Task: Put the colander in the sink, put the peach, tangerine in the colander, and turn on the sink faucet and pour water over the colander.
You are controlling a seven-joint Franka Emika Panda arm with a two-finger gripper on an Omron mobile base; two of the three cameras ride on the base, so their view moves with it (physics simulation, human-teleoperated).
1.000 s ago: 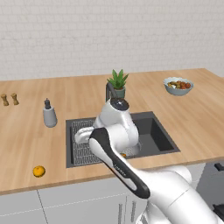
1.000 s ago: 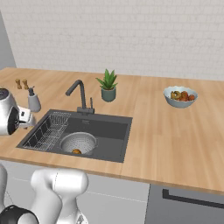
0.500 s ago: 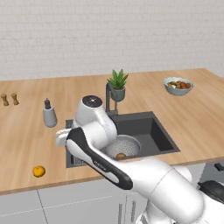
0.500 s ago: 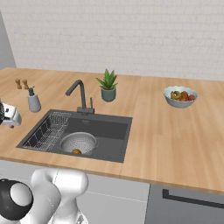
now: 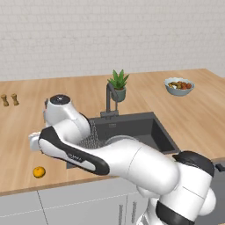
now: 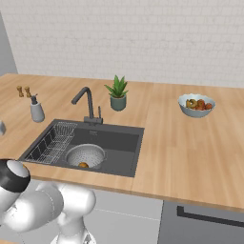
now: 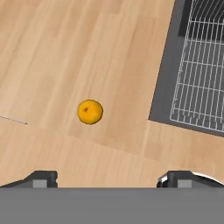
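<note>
The tangerine lies on the wooden counter, ahead of my open gripper and a little left of centre between its wide-spread fingertips, with nothing held. From the left base camera the tangerine sits near the counter's front edge, just below my hand. The colander stands in the dark sink with the peach inside it. The sink faucet rises behind the basin; no water runs.
A wire rack fills the sink's left side, and its grid lies right of the tangerine. A soap dispenser, two shakers, a potted plant and a fruit bowl stand along the counter.
My arm has swung left from above the sink to the counter left of it, over the tangerine. The jaws stayed open. Nothing else moved.
</note>
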